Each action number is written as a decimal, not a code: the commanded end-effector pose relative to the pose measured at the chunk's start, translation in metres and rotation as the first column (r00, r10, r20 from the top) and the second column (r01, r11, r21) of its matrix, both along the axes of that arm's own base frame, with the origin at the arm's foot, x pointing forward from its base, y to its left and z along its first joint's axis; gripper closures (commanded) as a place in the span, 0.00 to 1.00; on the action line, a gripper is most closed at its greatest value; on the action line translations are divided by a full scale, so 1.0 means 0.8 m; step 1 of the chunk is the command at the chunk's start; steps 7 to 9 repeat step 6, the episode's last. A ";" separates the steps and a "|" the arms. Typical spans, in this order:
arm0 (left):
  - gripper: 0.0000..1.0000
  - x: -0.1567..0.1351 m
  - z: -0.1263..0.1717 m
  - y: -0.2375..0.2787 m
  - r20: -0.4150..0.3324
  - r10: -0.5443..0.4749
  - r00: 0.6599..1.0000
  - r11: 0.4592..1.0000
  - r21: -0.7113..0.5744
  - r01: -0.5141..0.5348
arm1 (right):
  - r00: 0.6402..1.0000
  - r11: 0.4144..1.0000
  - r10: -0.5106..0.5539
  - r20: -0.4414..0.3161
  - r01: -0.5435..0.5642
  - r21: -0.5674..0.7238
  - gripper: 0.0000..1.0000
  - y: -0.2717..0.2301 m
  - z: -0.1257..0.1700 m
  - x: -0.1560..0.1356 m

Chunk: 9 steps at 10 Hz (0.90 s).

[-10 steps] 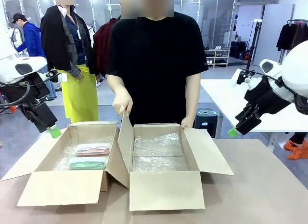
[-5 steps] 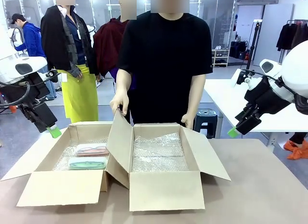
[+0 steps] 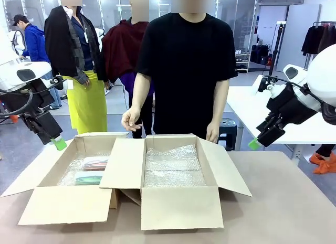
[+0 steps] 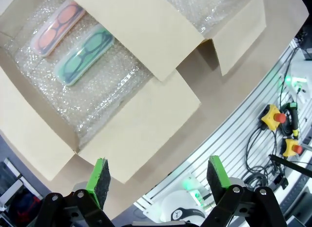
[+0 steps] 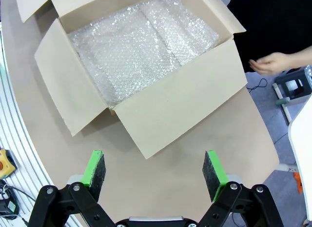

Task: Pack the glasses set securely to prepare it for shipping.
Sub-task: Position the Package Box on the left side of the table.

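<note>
The glasses set lies on bubble wrap in the left cardboard box (image 3: 68, 204): a pink case (image 3: 96, 161) (image 4: 57, 27) and beside it a mint green case (image 3: 86, 177) (image 4: 84, 56). A flap (image 3: 125, 162) of the right box (image 3: 181, 207) lies out over the left box and hides one end of both cases. My left gripper (image 3: 58, 143) (image 4: 158, 180) hangs open high above the table's left side. My right gripper (image 3: 255, 143) (image 5: 155, 174) hangs open high off to the right. Both grippers hold nothing.
The right box is lined with a bubble wrap sheet (image 3: 172, 165) (image 5: 141, 41), and its other flaps are spread open. A person stands behind the boxes, one hand (image 3: 130, 119) raised above the left box, the other (image 3: 212, 134) near the right box's far corner.
The person let go of the right box's upright flap. It fell flat over the left box and covers part of the cases. The person straightened up. Both arms stayed still.
</note>
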<state>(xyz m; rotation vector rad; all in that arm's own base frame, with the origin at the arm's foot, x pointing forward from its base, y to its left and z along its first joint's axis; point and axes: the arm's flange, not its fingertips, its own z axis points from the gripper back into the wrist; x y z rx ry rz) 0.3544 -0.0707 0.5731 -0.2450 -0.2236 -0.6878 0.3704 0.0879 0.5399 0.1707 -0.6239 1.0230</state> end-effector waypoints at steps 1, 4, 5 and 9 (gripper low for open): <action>0.00 -0.003 0.000 0.000 0.002 0.016 1.000 1.000 0.001 -0.016 | 1.000 1.000 -0.005 0.003 0.005 -0.005 0.00 0.003 0.001 -0.002; 0.00 -0.003 0.000 0.000 0.002 0.016 1.000 1.000 0.001 -0.016 | 1.000 1.000 -0.005 0.003 0.005 -0.005 0.00 0.003 0.001 -0.002; 0.00 -0.003 0.000 0.000 0.002 0.016 1.000 1.000 0.001 -0.016 | 1.000 1.000 -0.005 0.003 0.005 -0.005 0.00 0.003 0.001 -0.002; 0.00 -0.003 0.000 0.000 0.002 0.016 1.000 1.000 0.001 -0.016 | 1.000 1.000 -0.005 0.003 0.005 -0.005 0.00 0.003 0.001 -0.002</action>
